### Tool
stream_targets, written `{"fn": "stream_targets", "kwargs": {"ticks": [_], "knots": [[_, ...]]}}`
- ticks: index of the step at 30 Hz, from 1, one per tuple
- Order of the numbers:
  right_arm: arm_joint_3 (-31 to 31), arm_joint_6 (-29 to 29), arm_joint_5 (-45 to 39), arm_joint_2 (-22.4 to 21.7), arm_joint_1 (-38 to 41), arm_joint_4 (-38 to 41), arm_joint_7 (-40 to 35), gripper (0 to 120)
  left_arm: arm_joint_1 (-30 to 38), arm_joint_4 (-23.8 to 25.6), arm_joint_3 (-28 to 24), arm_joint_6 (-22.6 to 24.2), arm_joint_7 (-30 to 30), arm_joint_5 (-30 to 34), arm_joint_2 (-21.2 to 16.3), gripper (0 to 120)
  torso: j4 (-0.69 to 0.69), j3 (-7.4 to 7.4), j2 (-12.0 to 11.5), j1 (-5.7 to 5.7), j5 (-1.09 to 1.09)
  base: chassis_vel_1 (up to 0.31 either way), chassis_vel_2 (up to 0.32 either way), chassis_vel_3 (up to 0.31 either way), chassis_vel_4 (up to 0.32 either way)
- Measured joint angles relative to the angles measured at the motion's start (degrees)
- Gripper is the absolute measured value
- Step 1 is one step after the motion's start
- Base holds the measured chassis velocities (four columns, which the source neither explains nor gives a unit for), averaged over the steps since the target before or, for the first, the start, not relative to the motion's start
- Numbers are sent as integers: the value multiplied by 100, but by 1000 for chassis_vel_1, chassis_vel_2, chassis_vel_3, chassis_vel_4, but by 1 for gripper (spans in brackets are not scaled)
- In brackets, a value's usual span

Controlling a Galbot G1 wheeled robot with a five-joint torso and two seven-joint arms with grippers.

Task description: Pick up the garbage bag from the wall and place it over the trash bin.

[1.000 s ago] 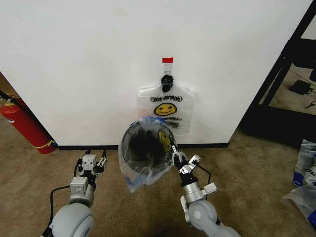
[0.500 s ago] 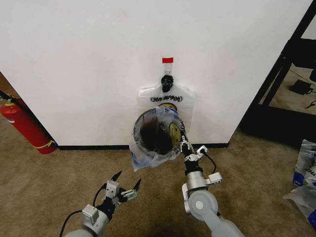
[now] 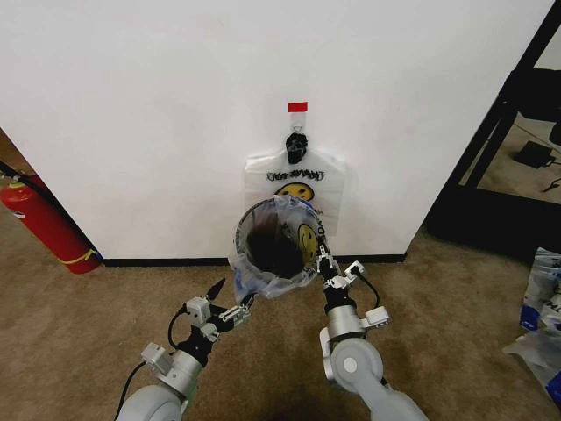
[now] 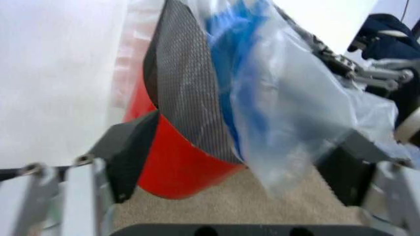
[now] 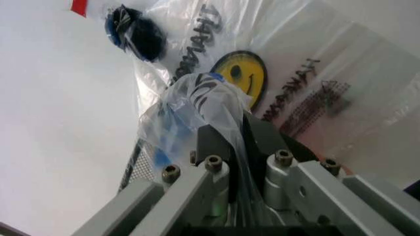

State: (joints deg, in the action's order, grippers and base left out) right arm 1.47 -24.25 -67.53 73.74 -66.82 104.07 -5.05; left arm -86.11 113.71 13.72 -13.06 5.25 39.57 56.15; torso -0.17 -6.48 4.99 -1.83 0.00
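Below the white wall (image 3: 158, 114), the trash bin (image 3: 267, 250) already wears the garbage bag (image 3: 289, 230) loosely, so the fitting step seems underway: the right claw (image 3: 319, 260) pinches its right edge, while the open left claw (image 3: 225, 303) probably must catch the slack left edge.

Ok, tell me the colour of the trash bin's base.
Red, below the black mesh of the trash bin; it shows best in the left wrist view.
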Motion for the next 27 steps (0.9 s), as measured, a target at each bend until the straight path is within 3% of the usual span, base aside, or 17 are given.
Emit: {"fn": "stream_targets", "kwargs": {"ticks": [2,5,8,11,20,27], "knots": [[-2,1,3,8,11,-8,-1,1,14,-17,-13,0,19,-12,0,72,0,0,0,0,0,0,0,0,0],[-4,2,8,40,38,-36,-2,1,57,-101,-76,-5,133,-80,-14,57,0,0,0,0,0,0,0,0,0],[-4,2,14,57,44,-48,-2,1,73,-127,-107,-10,167,-103,-15,53,0,0,0,0,0,0,0,0,0],[-4,2,26,95,42,-66,-2,1,153,-193,-178,-30,208,-130,3,35,0,0,0,0,1,0,0,0,0],[12,2,42,114,24,-69,16,1,360,-383,-214,-120,397,-107,-11,3,-1,0,0,0,0,0,0,0,0],[-27,5,38,164,36,-37,16,1,398,-662,-198,-172,572,-417,-11,0,-1,0,0,0,0,0,0,0,0]]}}
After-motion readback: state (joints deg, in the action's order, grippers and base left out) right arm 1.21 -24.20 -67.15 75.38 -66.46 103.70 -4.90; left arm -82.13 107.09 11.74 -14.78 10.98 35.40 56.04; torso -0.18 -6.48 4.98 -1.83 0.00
